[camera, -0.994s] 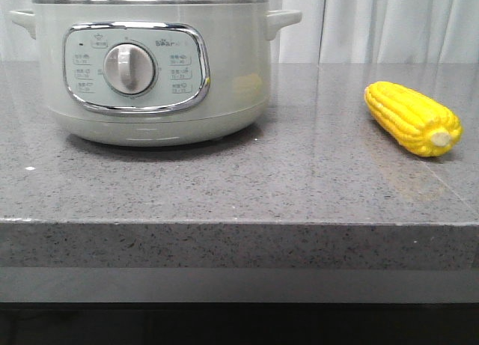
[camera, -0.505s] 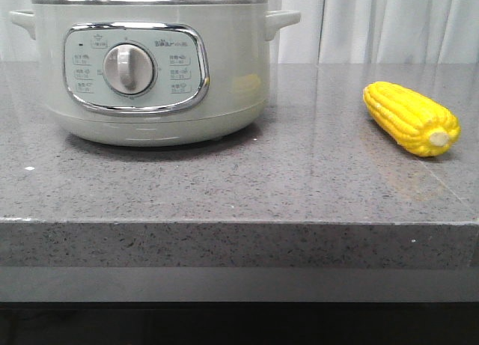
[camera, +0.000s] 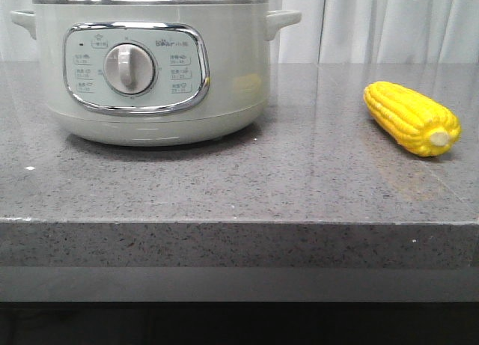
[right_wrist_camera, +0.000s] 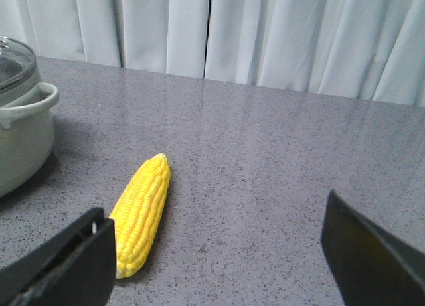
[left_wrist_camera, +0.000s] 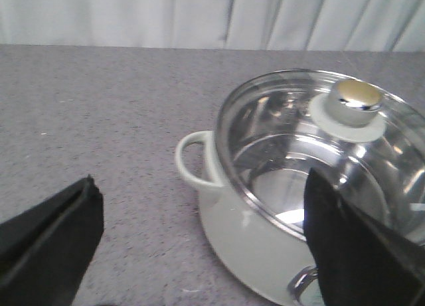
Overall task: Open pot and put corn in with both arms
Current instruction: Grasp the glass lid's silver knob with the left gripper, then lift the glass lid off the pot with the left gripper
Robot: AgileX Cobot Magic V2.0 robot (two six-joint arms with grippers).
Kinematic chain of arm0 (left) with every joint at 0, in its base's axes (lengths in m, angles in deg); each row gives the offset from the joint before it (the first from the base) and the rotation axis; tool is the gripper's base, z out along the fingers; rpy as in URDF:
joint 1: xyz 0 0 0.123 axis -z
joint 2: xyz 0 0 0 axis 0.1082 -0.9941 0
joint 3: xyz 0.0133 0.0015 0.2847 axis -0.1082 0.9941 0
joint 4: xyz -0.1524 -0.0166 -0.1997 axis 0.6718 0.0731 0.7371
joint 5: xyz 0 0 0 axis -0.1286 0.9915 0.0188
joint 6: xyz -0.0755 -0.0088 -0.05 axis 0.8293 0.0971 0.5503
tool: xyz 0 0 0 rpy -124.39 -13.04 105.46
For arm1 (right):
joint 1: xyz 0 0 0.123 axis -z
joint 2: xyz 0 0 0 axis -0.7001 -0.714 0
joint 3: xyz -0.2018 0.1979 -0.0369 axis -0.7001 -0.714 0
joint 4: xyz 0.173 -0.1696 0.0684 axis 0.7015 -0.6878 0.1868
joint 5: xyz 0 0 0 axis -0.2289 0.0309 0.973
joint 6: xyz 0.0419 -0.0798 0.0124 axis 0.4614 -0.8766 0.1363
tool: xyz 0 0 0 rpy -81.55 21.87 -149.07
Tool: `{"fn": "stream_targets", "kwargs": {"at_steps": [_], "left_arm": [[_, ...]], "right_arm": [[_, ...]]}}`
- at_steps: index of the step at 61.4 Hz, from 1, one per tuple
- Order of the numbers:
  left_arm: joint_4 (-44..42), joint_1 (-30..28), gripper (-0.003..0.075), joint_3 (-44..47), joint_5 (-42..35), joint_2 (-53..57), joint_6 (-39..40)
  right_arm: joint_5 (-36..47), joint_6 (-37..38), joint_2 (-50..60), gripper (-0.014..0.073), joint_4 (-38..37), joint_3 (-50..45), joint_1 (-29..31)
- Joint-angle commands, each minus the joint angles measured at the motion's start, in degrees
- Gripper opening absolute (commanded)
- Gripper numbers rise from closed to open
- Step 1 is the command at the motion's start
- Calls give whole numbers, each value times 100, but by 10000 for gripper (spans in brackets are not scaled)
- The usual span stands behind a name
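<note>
A: Here's the pot (camera: pixel 153 64), sitting at the left of the grey worktop (camera: pixel 239 188), its glass lid (left_wrist_camera: pixel 312 147) on top, knob (left_wrist_camera: pixel 356 97) gleaming.

B: And the corn (camera: pixel 412 118)?

A: Lying flat over on the right, well apart from the pot, pale stub end toward us.

B: Grippers?

A: Left gripper (left_wrist_camera: pixel 199 243) hangs above the pot's handle (left_wrist_camera: pixel 194 158), fingers spread wide, holding nothing. Right gripper (right_wrist_camera: pixel 216 253) hovers near the corn, also wide open and empty.
</note>
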Motion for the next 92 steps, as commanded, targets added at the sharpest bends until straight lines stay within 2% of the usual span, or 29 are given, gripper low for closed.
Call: {"fn": "stream_targets", "kwargs": {"at_steps": [1, 8, 18, 29, 45, 50, 61, 68, 82, 92], "left_arm": [[82, 409, 580, -931, 88, -740, -36], [14, 910, 580, -2079, 630, -1881, -36], [133, 1203, 580, -3522, 1195, -3189, -36], [413, 1248, 580, -4337, 1345, -3900, -36], [494, 1248, 567, -4450, 1460, -4179, -36], [494, 1248, 517, -4450, 1494, -4184, -36], [494, 1248, 330, -4450, 1498, -4192, -45], [494, 1248, 258, -4450, 1521, -4198, -45], [494, 1248, 241, -4493, 1262, -4127, -45], [494, 1248, 241, -4636, 1355, -3785, -45]], "right_arm": [[381, -44, -78, 645, -45, 205, 47], [381, -44, -78, 645, -45, 205, 47], [392, -44, -78, 645, -45, 205, 47], [404, -44, -78, 645, -45, 205, 47], [446, -44, -78, 645, -45, 205, 47], [446, -44, -78, 645, -45, 205, 47], [446, -44, -78, 645, -45, 205, 47], [452, -44, -78, 645, -45, 205, 47], [528, -44, -78, 645, -45, 205, 47], [534, -44, -78, 645, -45, 205, 47]]}}
